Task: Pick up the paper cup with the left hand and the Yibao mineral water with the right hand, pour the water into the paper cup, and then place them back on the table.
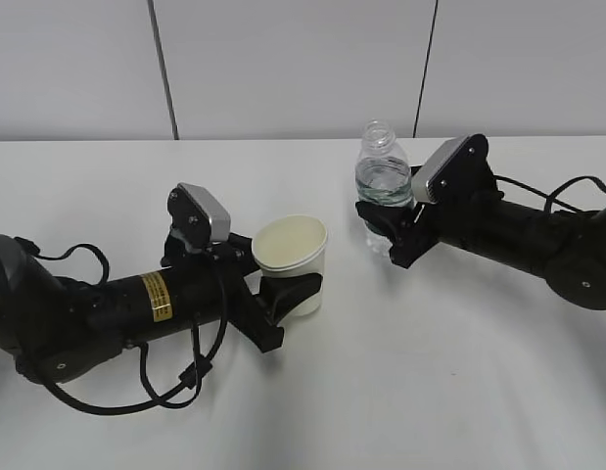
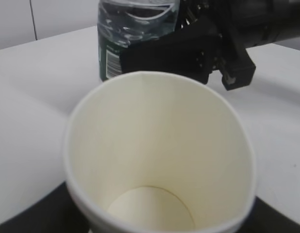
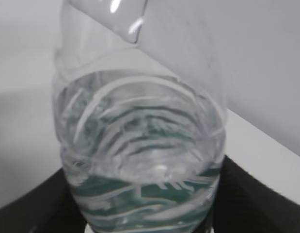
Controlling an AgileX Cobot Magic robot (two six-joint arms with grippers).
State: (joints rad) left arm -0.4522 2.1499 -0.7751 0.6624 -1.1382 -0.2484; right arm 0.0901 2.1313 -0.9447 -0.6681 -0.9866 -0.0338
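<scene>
Here, paper cup between left fingers, Yibao mineral water between right fingers

The white paper cup, empty and cream inside, is tilting its mouth toward the camera, while the capless, green-labelled Yibao mineral water is standing roughly upright at its two o'clock.
</scene>
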